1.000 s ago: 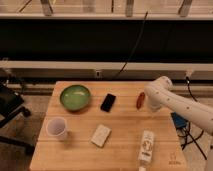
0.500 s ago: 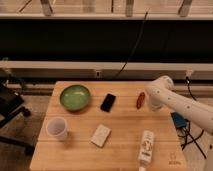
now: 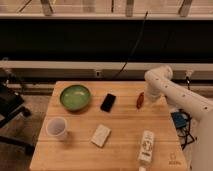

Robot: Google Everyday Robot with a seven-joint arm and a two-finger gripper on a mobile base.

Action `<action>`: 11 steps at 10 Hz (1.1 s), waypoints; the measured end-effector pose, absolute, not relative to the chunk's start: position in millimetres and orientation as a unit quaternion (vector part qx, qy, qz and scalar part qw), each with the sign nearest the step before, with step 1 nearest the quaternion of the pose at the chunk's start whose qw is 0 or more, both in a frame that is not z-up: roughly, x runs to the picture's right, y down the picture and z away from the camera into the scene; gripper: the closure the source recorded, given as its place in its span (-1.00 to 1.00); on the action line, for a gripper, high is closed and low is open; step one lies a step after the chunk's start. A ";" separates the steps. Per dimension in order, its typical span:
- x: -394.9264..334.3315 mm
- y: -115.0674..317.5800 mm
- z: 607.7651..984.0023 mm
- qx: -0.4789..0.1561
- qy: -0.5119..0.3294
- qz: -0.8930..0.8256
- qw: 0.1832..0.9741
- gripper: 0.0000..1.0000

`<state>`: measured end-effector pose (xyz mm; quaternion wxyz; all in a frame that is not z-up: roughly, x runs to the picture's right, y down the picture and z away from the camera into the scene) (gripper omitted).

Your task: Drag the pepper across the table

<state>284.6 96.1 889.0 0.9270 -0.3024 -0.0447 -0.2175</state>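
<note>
The pepper [image 3: 140, 100] lies on the table [image 3: 125, 125] at about 2 o'clock from its middle, near the right edge. The gripper [image 3: 147, 101] is low over the table, just beside the pepper at its 3 o'clock side, maybe touching it. It is not closed on the pepper, but if it is pressing on it, I cannot tell.

Some things can go wrong, in my opinion. The pepper is slim and rounded, so it can roll or slip away from the gripper if the contact is only on one side. The phone [image 3: 108, 102] is near, at 9 o'clock from the pepper, so a drag in this direction can push it toward the bowl [image 3: 75, 96]. A drag toward 6 o'clock can meet the bottle [image 3: 146, 147]. Toward 3 o'clock, the pepper can fall over the edge.
</note>
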 end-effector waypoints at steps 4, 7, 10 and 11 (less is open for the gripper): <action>269.9 80.4 902.2 -0.296 -0.073 -0.243 0.921 -0.60; 254.3 74.2 910.2 -0.296 -0.089 -0.255 0.916 -0.60; 245.8 76.8 923.1 -0.305 -0.101 -0.261 0.910 -0.60; 243.0 78.8 928.0 -0.308 -0.103 -0.263 0.908 -0.60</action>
